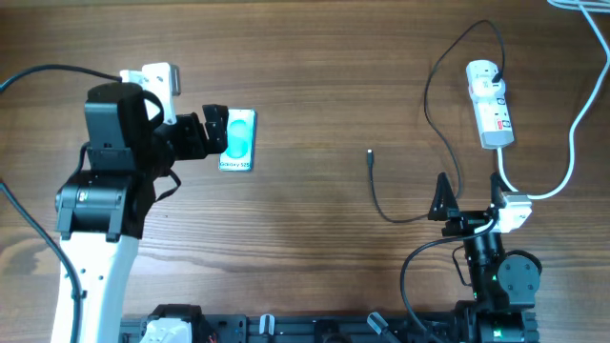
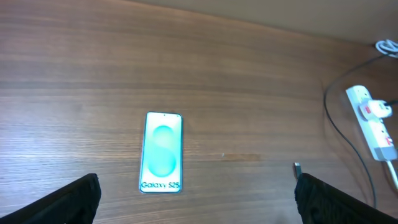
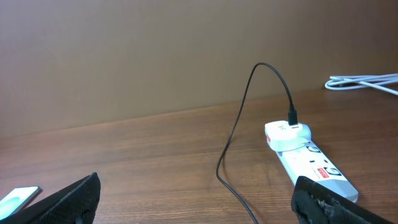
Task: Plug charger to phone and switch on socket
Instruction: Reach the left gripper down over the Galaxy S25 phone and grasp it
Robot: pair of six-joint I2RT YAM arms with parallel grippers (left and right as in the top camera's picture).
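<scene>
The phone (image 1: 237, 139) lies flat on the table at left, cyan screen up with "Galaxy S25" text; it also shows in the left wrist view (image 2: 162, 152). My left gripper (image 1: 215, 136) is open and empty just left of the phone, its fingers wide apart (image 2: 199, 202). The charger cable (image 1: 434, 105) runs from the socket (image 1: 489, 105) down to its connector tip (image 1: 370, 154), which lies loose mid-table (image 2: 297, 167). My right gripper (image 1: 470, 191) is open and empty at the near right, pointing at the socket (image 3: 311, 163) and cable (image 3: 236, 134).
A thick white cord (image 1: 572, 143) loops from the socket to the right and off the far edge. The phone's corner shows at the lower left of the right wrist view (image 3: 17, 198). Arm bases stand at the table's near edge.
</scene>
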